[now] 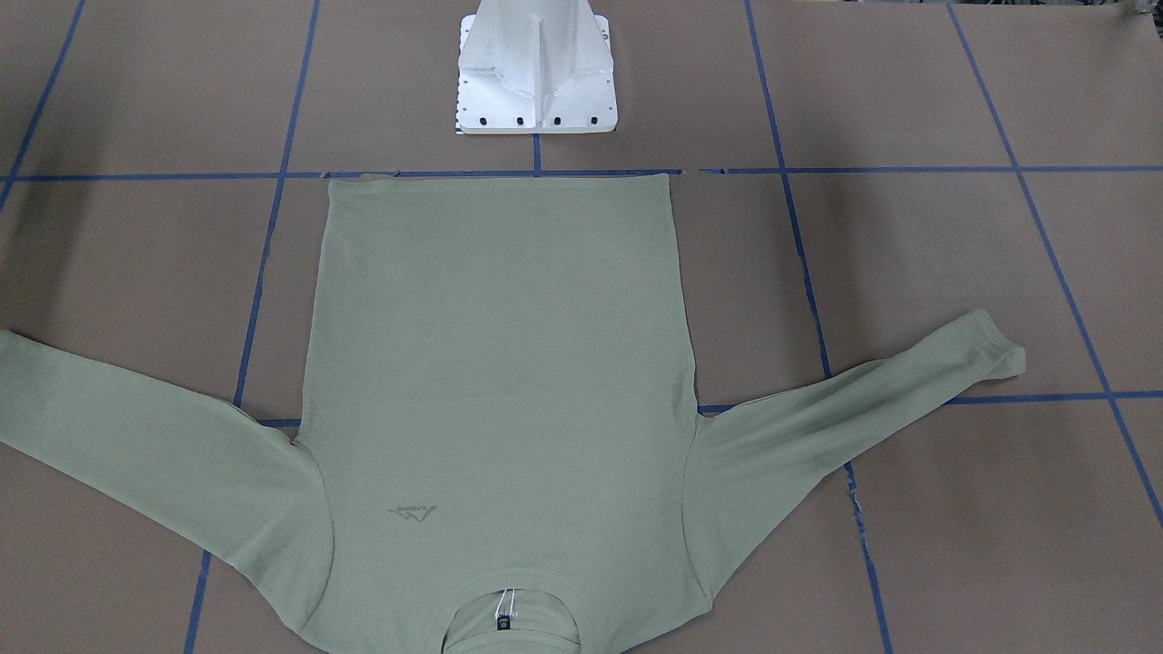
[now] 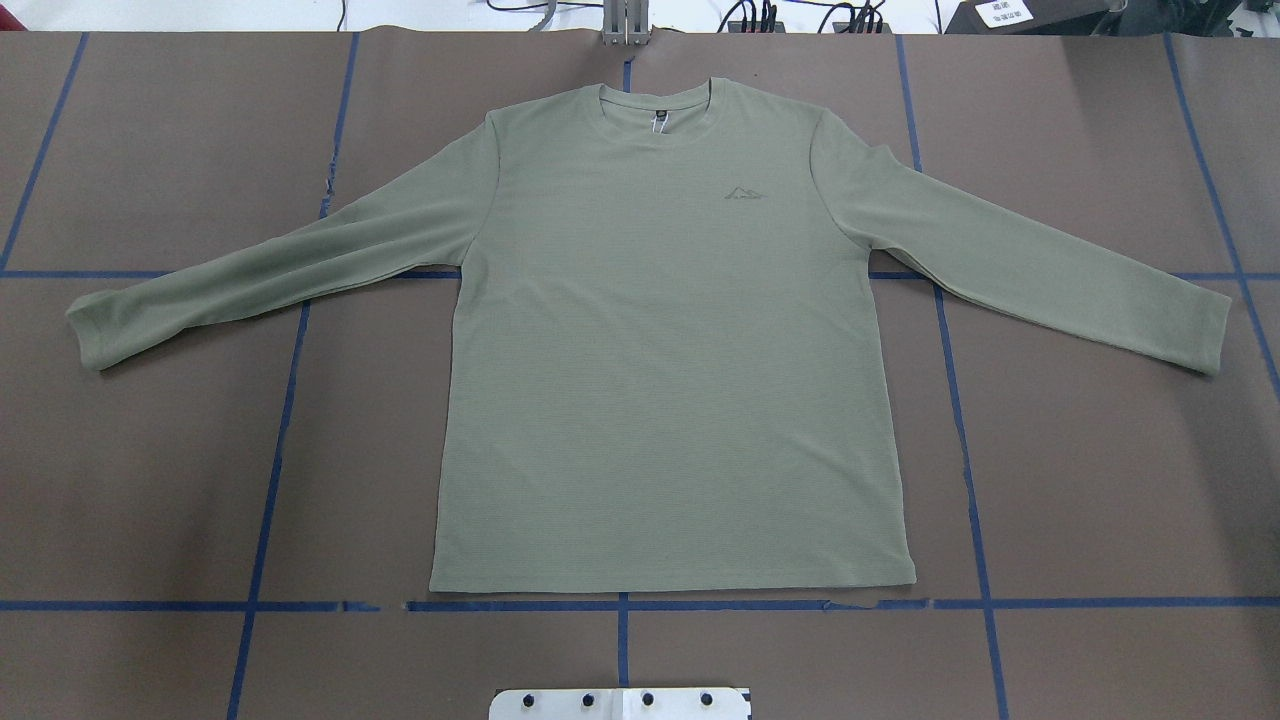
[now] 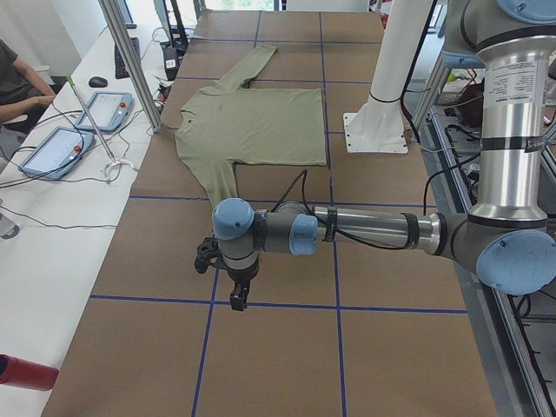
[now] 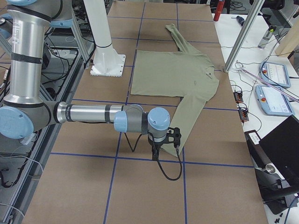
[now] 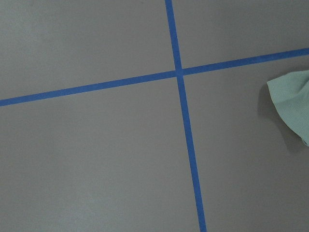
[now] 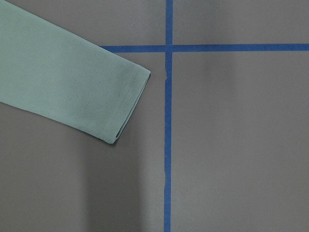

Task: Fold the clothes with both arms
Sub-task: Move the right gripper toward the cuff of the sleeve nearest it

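Risks first. Neither tool has hold of anything. The left gripper (image 3: 236, 298) and the right gripper (image 4: 155, 153) each hang point-down over bare table, and each shows only in a side view, so I cannot tell how wide either one stands.

The shirt (image 2: 670, 350) lies flat and face up with its sleeves spread. The left-side cuff (image 5: 292, 99) sits just off to one side of the left tool. The right-side cuff (image 6: 123, 99) sits just beside the right tool. The body is well inboard of both, between them.

Likely faults, as judged:
- A pinch takes only the top layer of a cuff, since the knit lies in two thin layers tight against the table.
- One arm lifts ahead of the other. The stretchy cloth would drag the body askew and spoil the straight hem.
- A fingertip coming down too far snags the brown table cover (image 2: 150, 480) or lifts the blue tape (image 5: 186, 145).

Surface: matt brown sheet gridded with tape. The white pedestal (image 1: 536, 82) stands behind the hem.

Room: a white bench (image 3: 52, 217) runs along the far side of the table from the robot. It carries two tablets (image 3: 104, 109) and cables, and a person (image 3: 13, 78) sits at it. A laptop (image 4: 280, 149) is at its other end.
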Action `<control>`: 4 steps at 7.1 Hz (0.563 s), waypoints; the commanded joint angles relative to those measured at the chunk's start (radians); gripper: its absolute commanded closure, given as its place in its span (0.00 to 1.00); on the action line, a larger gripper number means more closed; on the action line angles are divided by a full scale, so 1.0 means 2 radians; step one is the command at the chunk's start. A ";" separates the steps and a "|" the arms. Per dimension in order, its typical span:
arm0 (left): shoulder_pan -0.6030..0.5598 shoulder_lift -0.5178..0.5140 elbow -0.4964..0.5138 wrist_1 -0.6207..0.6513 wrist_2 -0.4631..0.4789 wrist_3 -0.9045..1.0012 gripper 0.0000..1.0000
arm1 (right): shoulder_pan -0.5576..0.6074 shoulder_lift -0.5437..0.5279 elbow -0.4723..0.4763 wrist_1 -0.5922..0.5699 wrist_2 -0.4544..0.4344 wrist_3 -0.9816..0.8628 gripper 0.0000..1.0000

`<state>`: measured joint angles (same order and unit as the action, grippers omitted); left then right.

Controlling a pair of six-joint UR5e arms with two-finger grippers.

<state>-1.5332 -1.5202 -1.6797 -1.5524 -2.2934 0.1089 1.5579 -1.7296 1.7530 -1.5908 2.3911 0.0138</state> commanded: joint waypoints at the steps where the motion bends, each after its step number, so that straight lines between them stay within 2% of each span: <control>1: 0.000 -0.001 0.000 0.000 0.000 0.001 0.00 | 0.000 0.002 0.006 -0.001 -0.001 0.008 0.00; 3: 0.000 -0.016 0.001 0.000 -0.001 0.000 0.00 | 0.000 0.002 0.009 0.000 0.000 0.008 0.00; 4: 0.000 -0.046 0.010 -0.001 0.001 0.002 0.00 | 0.000 0.006 0.011 0.011 0.006 0.008 0.00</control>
<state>-1.5337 -1.5565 -1.6745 -1.5527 -2.2936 0.1125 1.5583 -1.7243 1.7696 -1.5861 2.3936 0.0288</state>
